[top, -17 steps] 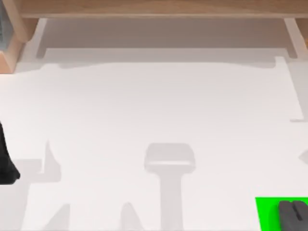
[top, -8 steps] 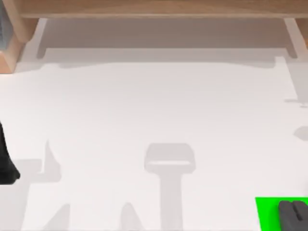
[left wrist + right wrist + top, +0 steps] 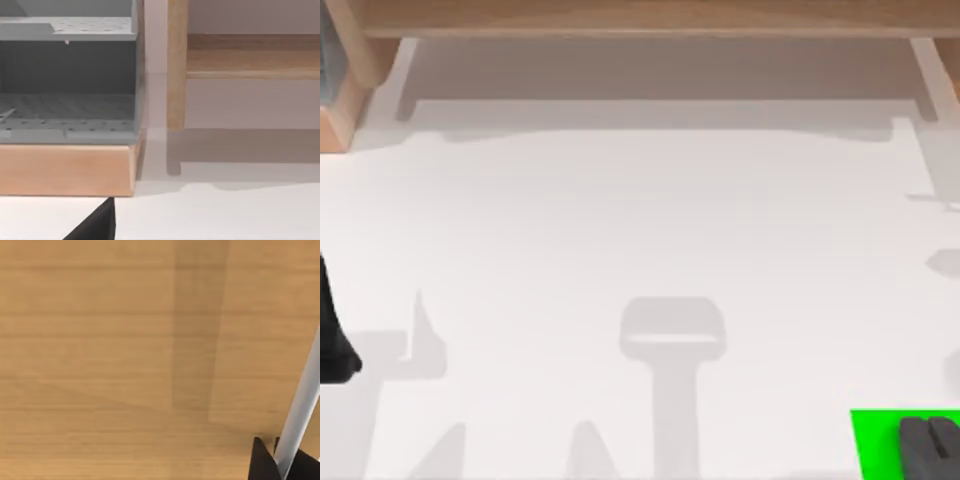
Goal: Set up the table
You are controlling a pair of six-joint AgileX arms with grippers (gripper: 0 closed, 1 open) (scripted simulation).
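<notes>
From above, the table [image 3: 640, 240] takes almost the whole picture, a white surface with a tan wooden rim [image 3: 640, 15] along its far side, and I take this rim as my landmark. The left arm [image 3: 332, 335] is a dark shape at the left edge of the table, well away from the rim. On the near right corner, farthest from the rim, lies a green patch [image 3: 875, 440], and on it rests a dark grey thing [image 3: 930, 448]; I cannot tell what it is. In the left wrist view, a grey rack [image 3: 67, 80] sits on a wooden base [image 3: 67, 170], just beside a wooden post [image 3: 177, 65]; the white table lies below them, and a dark tip of the left gripper [image 3: 97, 225] shows at the edge. If its fingers are apart or together, I cannot tell. In the right wrist view, the right gripper [image 3: 275, 462] is clamped on a thin white piece [image 3: 302, 400], which stands slanted before a wood surface [image 3: 125, 340]. I judge the right arm is the nearer one to the green patch, so the piece it carries must probably go down toward the table, on the side away from the rim.
</notes>
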